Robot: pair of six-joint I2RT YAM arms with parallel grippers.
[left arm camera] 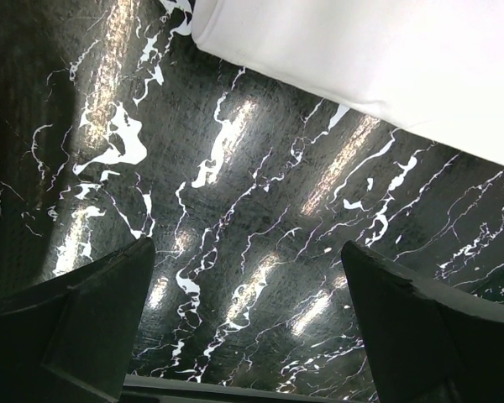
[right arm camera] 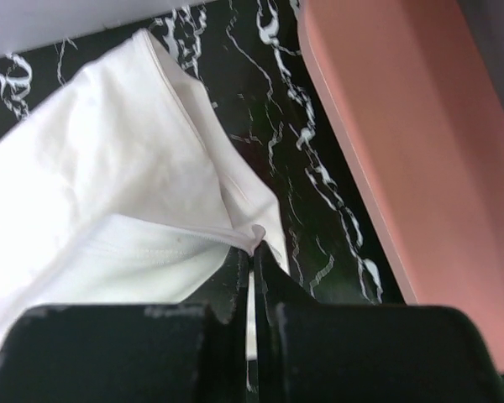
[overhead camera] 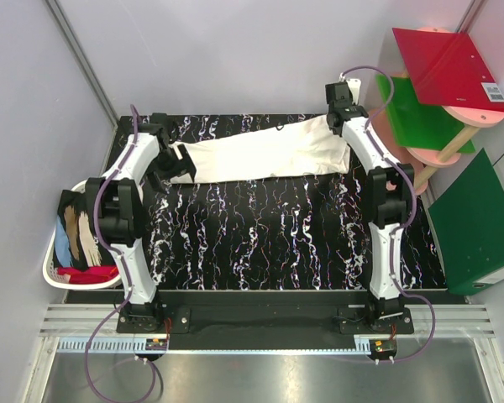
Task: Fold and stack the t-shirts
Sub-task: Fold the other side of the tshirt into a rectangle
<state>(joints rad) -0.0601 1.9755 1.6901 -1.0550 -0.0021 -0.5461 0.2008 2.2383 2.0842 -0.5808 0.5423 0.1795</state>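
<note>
The right gripper (right arm camera: 254, 252) is nipping only a corner of the cream-white t-shirt (right arm camera: 109, 193), risking slippage under any tug; the left gripper (left arm camera: 248, 277) is hanging wide, empty.

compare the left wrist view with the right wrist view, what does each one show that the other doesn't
Only the left wrist view: the left gripper open with nothing between its fingers, over bare table. Only the right wrist view: the right gripper shut on an edge fold of the cream-white t-shirt, with the pink stand to one side. Both: that t-shirt lying on the black marbled table.
</note>
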